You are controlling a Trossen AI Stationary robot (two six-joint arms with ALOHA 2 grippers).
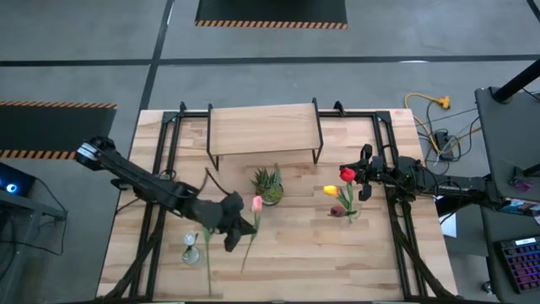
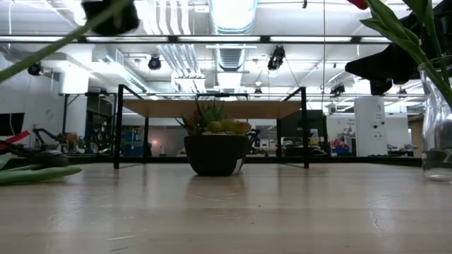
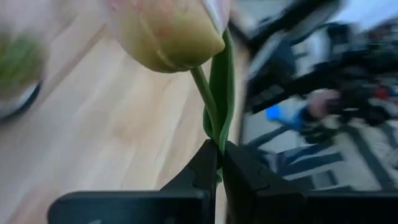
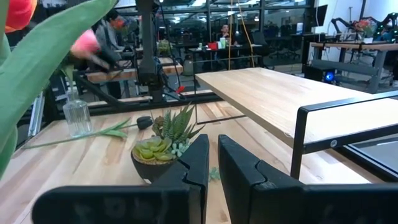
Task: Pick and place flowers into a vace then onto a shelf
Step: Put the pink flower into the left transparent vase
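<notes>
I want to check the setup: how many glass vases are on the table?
2. The right glass vase stands on the wooden table's right side with tulip stems in it; the left glass vase stands on its left side.

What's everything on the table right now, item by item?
light-wood shelf on black legs: one, far side of the table
spiky green plant in dark pot: one, centre
pink tulip: one, stem in the left gripper
red tulip, yellow tulip, maroon tulip: one each, clustered right of centre
clear glass vase: one, holding green stems, right
small glass bottle: one, left front
left gripper: shut on the pink tulip's stem
right gripper: shut, empty, beside the red tulip
</notes>
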